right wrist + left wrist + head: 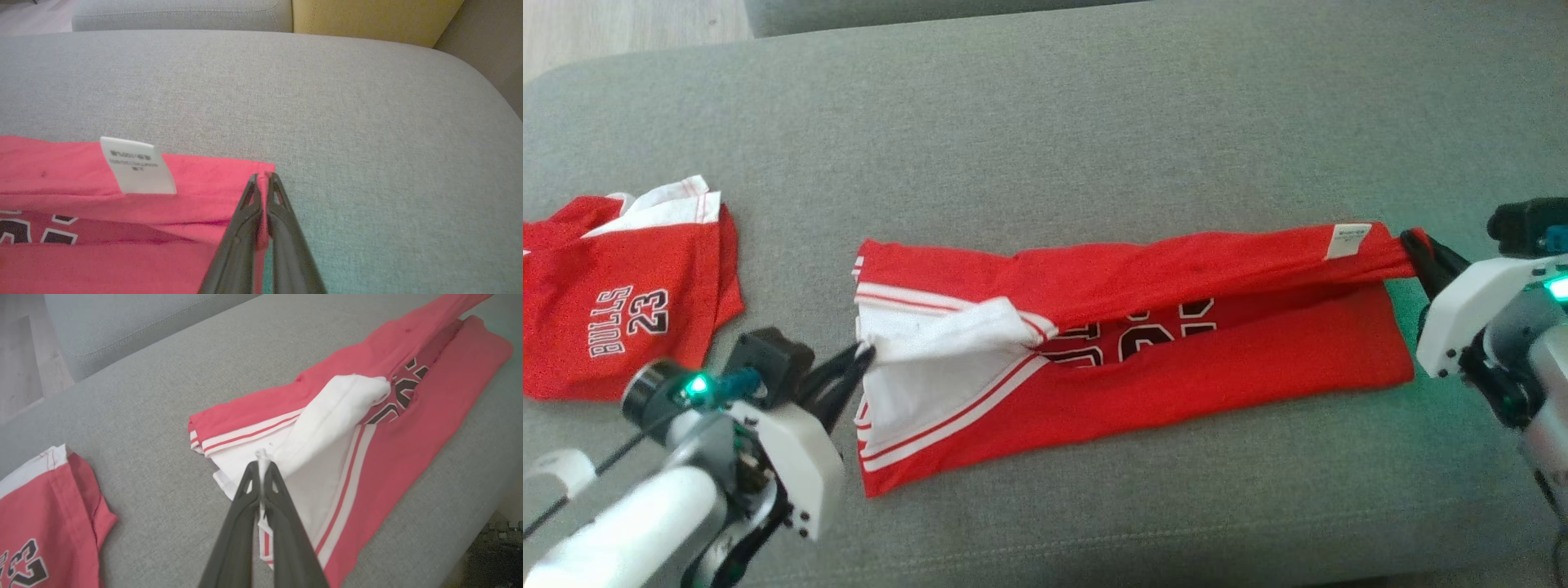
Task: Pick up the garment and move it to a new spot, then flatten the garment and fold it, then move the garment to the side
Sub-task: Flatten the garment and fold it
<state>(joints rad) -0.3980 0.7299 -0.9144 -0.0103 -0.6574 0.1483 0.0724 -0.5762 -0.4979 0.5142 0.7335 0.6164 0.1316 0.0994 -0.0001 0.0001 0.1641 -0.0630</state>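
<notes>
Far to your left, a second red jersey [621, 302] printed BULLS 23 lies folded on the grey couch cushion [1094, 122], apart from the work. Just right of it, the left fingers [862, 356] are pressed together on the white cloth at the left end of the garment [1217, 359]. In the left wrist view you can see a sliver of that white cloth pinched between their tips. The garment, a red jersey with white striped trim, lies stretched left to right across the middle of the cushion. Its far edge forms a red band that overlaps the top of the black lettering. A white label [1349, 240] sits on that band near the right end. There the right fingers [1414, 247] are clamped shut on the far right corner of the red cloth.
</notes>
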